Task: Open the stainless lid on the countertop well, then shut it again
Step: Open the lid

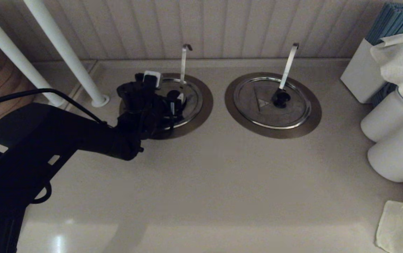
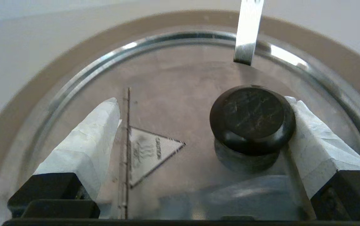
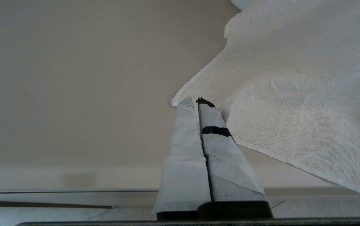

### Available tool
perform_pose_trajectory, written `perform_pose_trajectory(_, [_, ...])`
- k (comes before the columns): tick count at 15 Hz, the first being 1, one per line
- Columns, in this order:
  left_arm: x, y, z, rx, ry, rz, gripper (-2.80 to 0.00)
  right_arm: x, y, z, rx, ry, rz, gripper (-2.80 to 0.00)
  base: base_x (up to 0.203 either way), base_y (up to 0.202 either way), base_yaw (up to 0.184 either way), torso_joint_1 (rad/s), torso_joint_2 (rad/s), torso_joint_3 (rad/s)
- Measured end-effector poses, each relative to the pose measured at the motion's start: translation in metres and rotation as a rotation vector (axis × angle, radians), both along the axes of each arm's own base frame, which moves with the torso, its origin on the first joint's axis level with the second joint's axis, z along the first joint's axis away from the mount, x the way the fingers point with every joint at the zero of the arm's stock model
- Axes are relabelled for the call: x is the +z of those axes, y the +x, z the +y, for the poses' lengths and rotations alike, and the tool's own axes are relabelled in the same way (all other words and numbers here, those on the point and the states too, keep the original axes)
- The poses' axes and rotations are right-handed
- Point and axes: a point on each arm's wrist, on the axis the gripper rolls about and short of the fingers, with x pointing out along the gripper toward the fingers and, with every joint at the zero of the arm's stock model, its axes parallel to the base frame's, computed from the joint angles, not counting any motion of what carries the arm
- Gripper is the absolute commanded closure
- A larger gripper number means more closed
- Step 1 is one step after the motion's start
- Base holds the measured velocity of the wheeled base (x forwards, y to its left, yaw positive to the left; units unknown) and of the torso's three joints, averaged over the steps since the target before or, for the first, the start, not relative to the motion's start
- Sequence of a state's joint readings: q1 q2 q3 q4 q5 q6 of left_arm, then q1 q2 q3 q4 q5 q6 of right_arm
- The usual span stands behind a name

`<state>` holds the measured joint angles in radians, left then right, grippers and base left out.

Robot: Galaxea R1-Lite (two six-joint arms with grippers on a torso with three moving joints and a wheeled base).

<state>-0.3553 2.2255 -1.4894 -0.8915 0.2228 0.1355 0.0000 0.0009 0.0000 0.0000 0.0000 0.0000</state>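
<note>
The left stainless lid (image 1: 193, 102) lies shut on the left countertop well, inside its brushed collar (image 1: 206, 105). My left gripper (image 1: 175, 102) hovers low over it, open. In the left wrist view the lid (image 2: 173, 78) fills the frame, with its engraved triangle (image 2: 148, 153) between my fingers. One taped finger (image 2: 305, 125) touches the side of the black knob (image 2: 252, 113); the other finger (image 2: 95, 131) stands well away. The left gripper (image 2: 201, 102) holds nothing. A ladle handle (image 2: 247, 31) rises behind the knob. My right gripper (image 3: 197, 101) is shut and empty, out of the head view.
A second lidded well (image 1: 257, 105) with its own knob (image 1: 281, 98) and ladle handle (image 1: 288, 65) sits to the right. White posts (image 1: 64, 52) stand at the back left. White canisters (image 1: 391, 140), a box (image 1: 359, 73) and a cloth (image 3: 293, 94) crowd the right edge.
</note>
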Motion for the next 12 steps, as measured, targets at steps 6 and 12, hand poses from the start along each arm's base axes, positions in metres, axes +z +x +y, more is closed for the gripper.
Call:
perform_pose_trajectory(6, [0.012,0.0,0.013,0.02,-0.013,-0.026,-2.8,0.0,0.0,0.0,0.0,0.0,0.0,0.0,0.0,0.0,0.0,0.0,0.0,0.0])
perform_pose_trajectory(12, [0.023,0.005,0.032,0.06,-0.024,-0.061,-2.8,0.0,0.0,0.0,0.0,0.0,0.0,0.0,0.0,0.0,0.0,0.0,0.0,0.0])
